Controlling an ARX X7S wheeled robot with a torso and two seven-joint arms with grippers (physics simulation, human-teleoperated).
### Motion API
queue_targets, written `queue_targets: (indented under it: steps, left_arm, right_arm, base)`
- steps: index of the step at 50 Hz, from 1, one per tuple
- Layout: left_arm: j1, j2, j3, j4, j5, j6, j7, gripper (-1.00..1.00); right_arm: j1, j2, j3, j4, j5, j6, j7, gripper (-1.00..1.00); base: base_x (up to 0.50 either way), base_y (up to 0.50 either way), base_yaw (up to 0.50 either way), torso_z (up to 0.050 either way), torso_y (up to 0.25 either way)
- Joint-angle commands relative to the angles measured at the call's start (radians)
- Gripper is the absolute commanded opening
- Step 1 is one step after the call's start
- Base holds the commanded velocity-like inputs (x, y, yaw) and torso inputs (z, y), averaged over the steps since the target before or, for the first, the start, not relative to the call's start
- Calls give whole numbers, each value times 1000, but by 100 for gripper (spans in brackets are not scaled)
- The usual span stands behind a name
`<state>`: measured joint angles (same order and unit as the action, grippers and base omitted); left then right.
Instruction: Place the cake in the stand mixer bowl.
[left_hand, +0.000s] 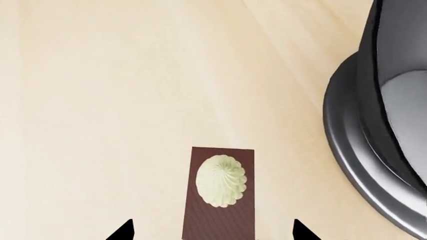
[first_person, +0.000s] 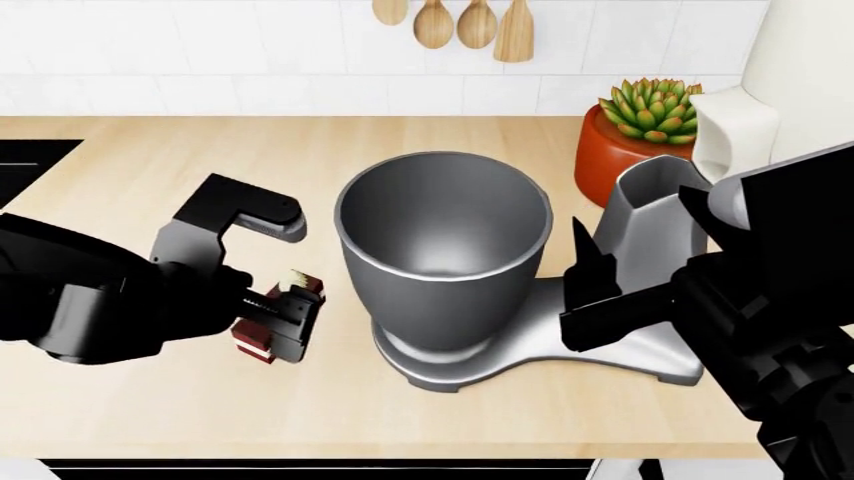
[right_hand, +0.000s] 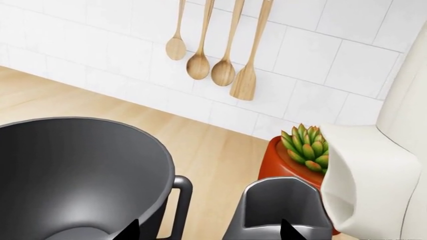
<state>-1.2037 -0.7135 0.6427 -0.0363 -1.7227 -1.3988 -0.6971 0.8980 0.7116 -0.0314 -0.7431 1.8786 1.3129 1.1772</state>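
The cake (first_person: 274, 318) is seen at the left claw (first_person: 274, 325), low over the pale wooden worktop (first_person: 134, 160), just left of the stand mixer bowl (first_person: 443, 245). In the left wrist view the cake (left_hand: 220, 192) lies between the two dark fingertips (left_hand: 123, 231), which stand spread with a gap visible on either side of the slice, so the claw is not pinched on it; whether the slice rests on the worktop cannot be told for certain. A cream-coloured dollop (left_hand: 221, 180) is carried on its dark red-brown top.

The bowl stands upright on the silver mixer base (first_person: 534, 350), its mouth open and its inside bare.

The right claw (first_person: 587, 270) is held beside the bowl's right flank, its fingers spread apart with nothing between them.

A succulent (first_person: 651, 108) in a red-orange pot (first_person: 607, 155) stands behind, and wooden spoons (right_hand: 213, 45) hang on the white tiled wall (right_hand: 320, 45). No brand, label or writing can be read anywhere.
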Motion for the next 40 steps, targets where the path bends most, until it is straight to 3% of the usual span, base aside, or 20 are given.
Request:
queue_targets:
  steps: [1,4,22,23,35,40]
  left_arm:
    - [13,20,54,-34,55,-18,47,100]
    - [15,24,77,-86,13,-38,-26,100]
    - [16,12,116,-77,33,-31,-20,100]
    - [16,5,114,-49,70,-11,-20,-100]
    - [0,-21,87,-25,22,16,-69,-100]
    - [-94,-71,33,48,-130,14,-185,-100]
  right_arm:
    - [-3,8,-1,-6,-5,-10,-7,100]
    - [1,11,-3,-9,-4,-13,-5,100]
    - [-8,11,-10,-14,-34,-19,-23,100]
    - [-8,12,-10,-13,-34,-21,-23,100]
    - [-3,17,-18,-13,-42,-28,-24,100]
    - [3,20,-24,-12,-41,-32,-19,100]
  base:
    - [0,0,0,0,0]
    - [0,0,0,0,0]
    - [0,0,0,0,0]
    - [0,0,0,0,0]
    - [0,0,0,0,0]
    - [0,0,0,0,0]
